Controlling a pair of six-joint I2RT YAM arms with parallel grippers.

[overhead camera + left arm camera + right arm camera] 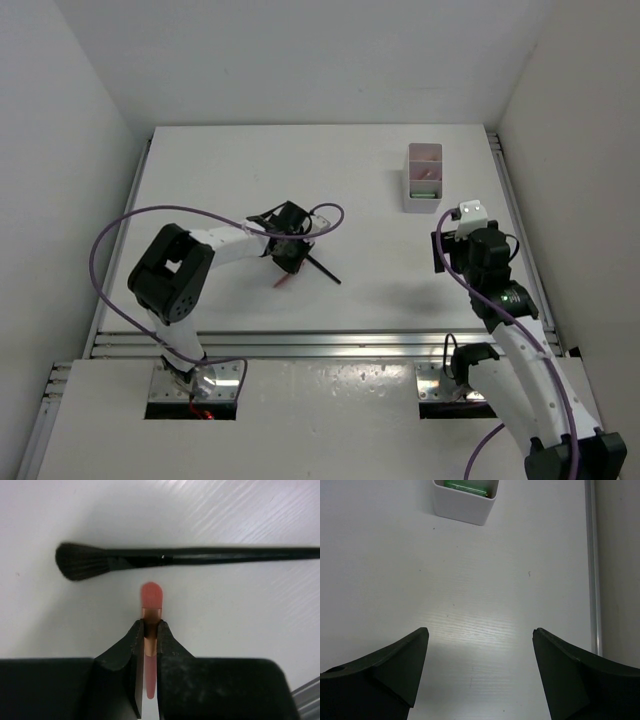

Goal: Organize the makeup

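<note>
on the white table (pixel 220 170) the compartment box (pixel 423 178) sits far right, the right gripper (pixel 481 635) near it with jaws spread wide, empty. mid-table the left gripper (pixel 150 630) is clamped on a thin pink pencil (pixel 150 596), just beside the black brush (pixel 190 556) lying flat.

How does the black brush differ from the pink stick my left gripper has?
The black brush lies free on the table; the pink stick is clamped in the left gripper. The black brush has fluffy fanned bristles, the pink stick a smooth rounded tip with a copper collar. Both are slim.
</note>
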